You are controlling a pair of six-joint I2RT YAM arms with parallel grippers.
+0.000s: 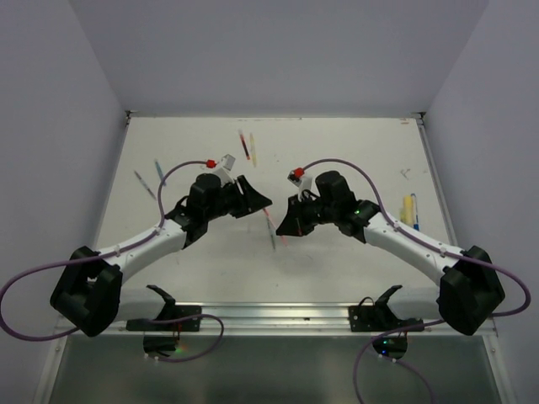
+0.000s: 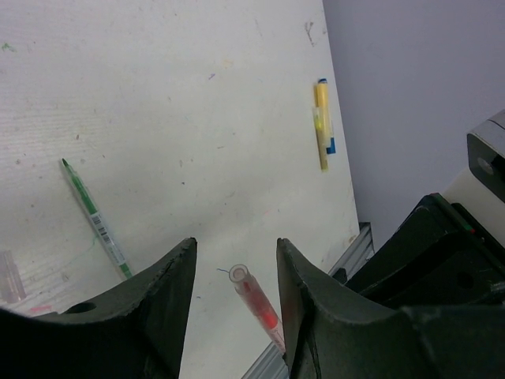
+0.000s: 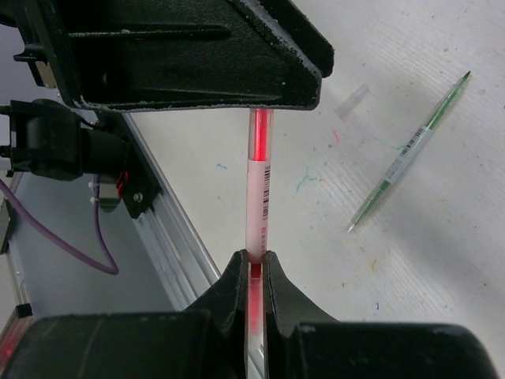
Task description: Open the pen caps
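My right gripper (image 3: 252,257) is shut on the barrel of a red pen (image 3: 259,189) and holds it off the table. The pen points at my left gripper (image 2: 236,243). Its clear, red-tinted pen cap (image 2: 254,296) lies in the gap between the left jaws, which stand apart on either side without touching it. In the right wrist view the cap end is hidden behind a left finger (image 3: 197,55). From above, the left gripper (image 1: 257,200) and the right gripper (image 1: 286,220) face each other at mid-table.
A green pen (image 2: 95,217) (image 3: 410,150) and a loose clear cap (image 3: 352,101) lie on the table under the grippers. A yellow pen with blue ends (image 2: 322,126) (image 1: 410,209) lies at the right edge. More pens lie at the back (image 1: 246,147) and far left (image 1: 145,183).
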